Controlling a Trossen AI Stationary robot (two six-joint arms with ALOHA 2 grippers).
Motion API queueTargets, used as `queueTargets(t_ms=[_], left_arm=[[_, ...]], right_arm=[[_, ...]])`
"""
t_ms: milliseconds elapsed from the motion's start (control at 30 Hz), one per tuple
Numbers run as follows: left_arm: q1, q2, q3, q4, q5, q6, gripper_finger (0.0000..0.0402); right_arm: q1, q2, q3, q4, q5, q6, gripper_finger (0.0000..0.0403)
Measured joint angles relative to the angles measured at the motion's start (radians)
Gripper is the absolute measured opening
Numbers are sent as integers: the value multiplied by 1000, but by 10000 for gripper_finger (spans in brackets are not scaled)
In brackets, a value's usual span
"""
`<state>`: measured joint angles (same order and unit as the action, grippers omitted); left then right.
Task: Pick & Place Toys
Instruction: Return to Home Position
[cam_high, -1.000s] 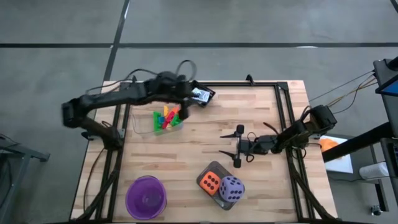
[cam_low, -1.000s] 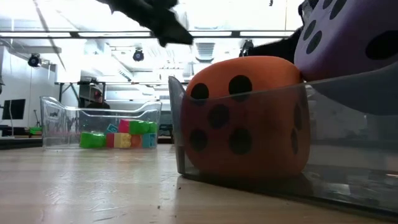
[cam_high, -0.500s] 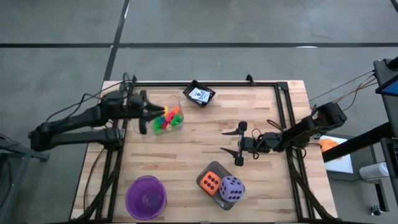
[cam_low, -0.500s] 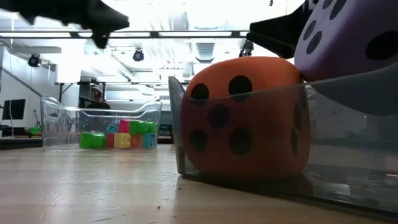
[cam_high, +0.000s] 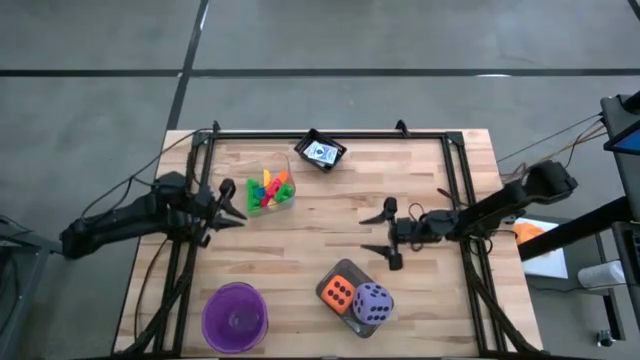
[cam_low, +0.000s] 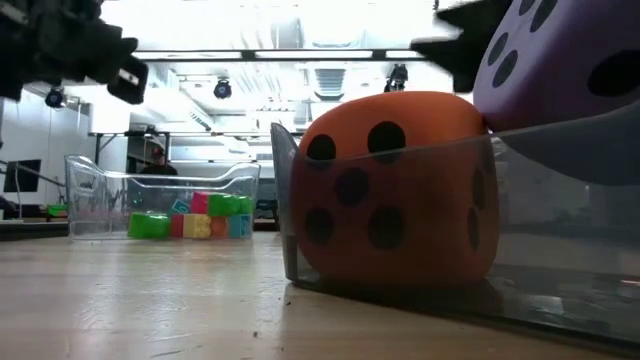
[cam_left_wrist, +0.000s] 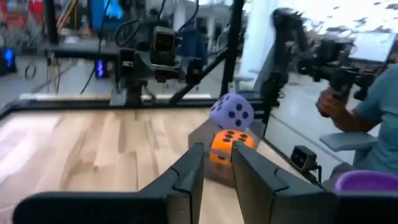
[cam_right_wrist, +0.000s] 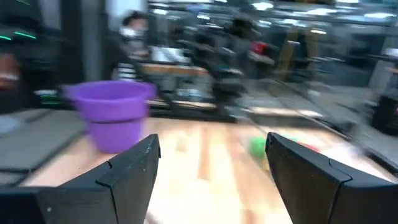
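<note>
With every toy in sight already inside a container, what remains looks like clearing the arms away, and that is where trouble could come from. The purple die (cam_high: 371, 303) leans on the orange die (cam_high: 339, 291) in the clear-walled tray (cam_low: 283, 200) at the table's (cam_high: 320, 235) near edge and rises above the tray wall, so a low swing of an arm could knock it out. The building blocks (cam_high: 266, 190) lie heaped in the transparent bin (cam_low: 100, 190) on the left, and a white-edged card (cam_high: 322, 153) sits in the black bin (cam_high: 338, 160) at the far edge. The left gripper (cam_high: 233, 200), fingers a narrow gap apart and holding nothing, is in the air off to the left of the transparent bin, well above its wall. A turn at that height would pass clear above the wall. The right gripper (cam_high: 374, 234), spread wide and empty, hangs over bare wood, near the dice and farther back than them. It is well apart from the blocks and from the purple bowl (cam_high: 235, 318).
</note>
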<state>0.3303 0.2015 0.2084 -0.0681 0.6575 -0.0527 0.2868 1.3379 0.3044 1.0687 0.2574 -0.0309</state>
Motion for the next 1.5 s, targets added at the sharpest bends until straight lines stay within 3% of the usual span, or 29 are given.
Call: queueTargets(t_ms=[100, 200, 500, 967, 1033, 1167, 1500], left_arm=[[-2, -100, -92, 79, 9, -25, 84], [-2, -202, -155, 99, 18, -45, 84], [-2, -194, -201, 131, 113, -22, 84], [0, -202, -201, 123, 212, -16, 84], [0, -202, -201, 123, 231, -22, 84], [13, -202, -201, 117, 294, -21, 84], [123, -202, -201, 95, 413, 50, 84]], right_arm=[[-3, -121, -11, -96, -111, -3, 290], [-3, -280, -48, -248, -125, -8, 290], [-2, -715, -291, -318, -130, -16, 290], [-2, -1233, -297, -1014, -145, 41, 290], [-2, -1308, -296, -1052, -155, 32, 290], [-2, -1333, -296, -1059, -206, -20, 290], [-4, -1255, -297, -1053, -176, 32, 290]])
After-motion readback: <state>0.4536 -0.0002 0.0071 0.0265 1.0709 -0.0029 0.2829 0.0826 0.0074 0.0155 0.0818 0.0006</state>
